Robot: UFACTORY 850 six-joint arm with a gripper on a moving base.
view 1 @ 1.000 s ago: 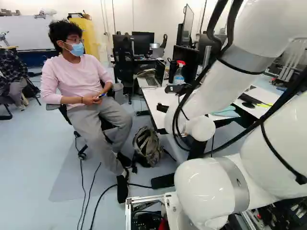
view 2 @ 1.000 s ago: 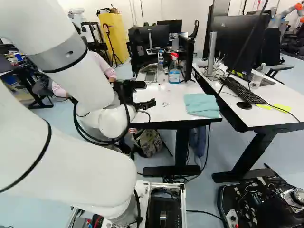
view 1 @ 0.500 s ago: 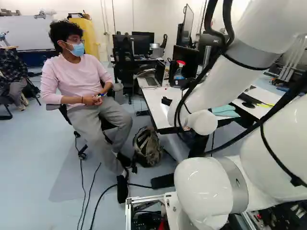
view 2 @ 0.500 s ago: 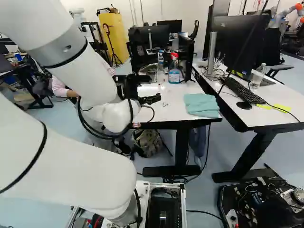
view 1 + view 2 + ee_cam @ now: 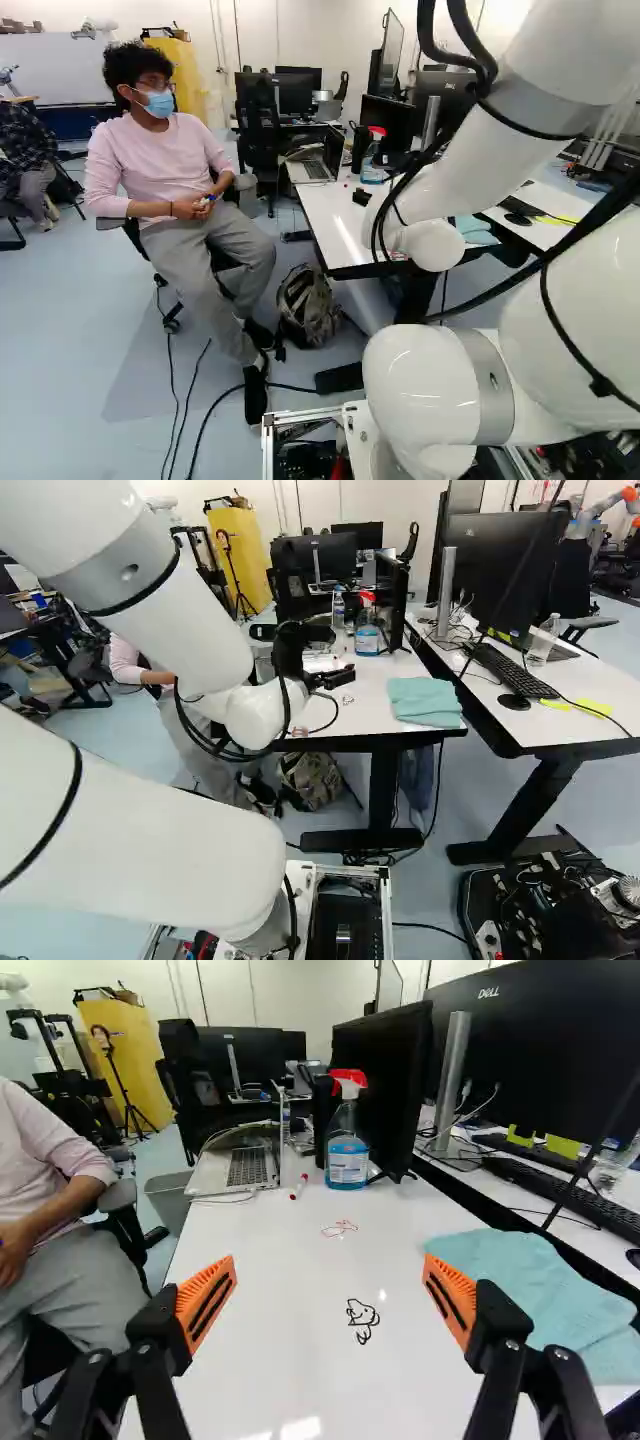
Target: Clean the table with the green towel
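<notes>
Arm (image 5: pixel 180 630) and pincer (image 5: pixel 343 655) are shifted a bit towards the green towel (image 5: pixel 425 700) compared with a second ago; the towel itself is left where it was, folded on the worktop (image 5: pixel 372 687) by the near corner. Pincer's spread pretty wide, btw, and nothing is gripped; in the wrist view a black doodle (image 5: pixel 362 1318) is framed between the fingers; a red scribble (image 5: pixel 340 1229) and spray bottle (image 5: pixel 347 1150) are seen further ahead.
</notes>
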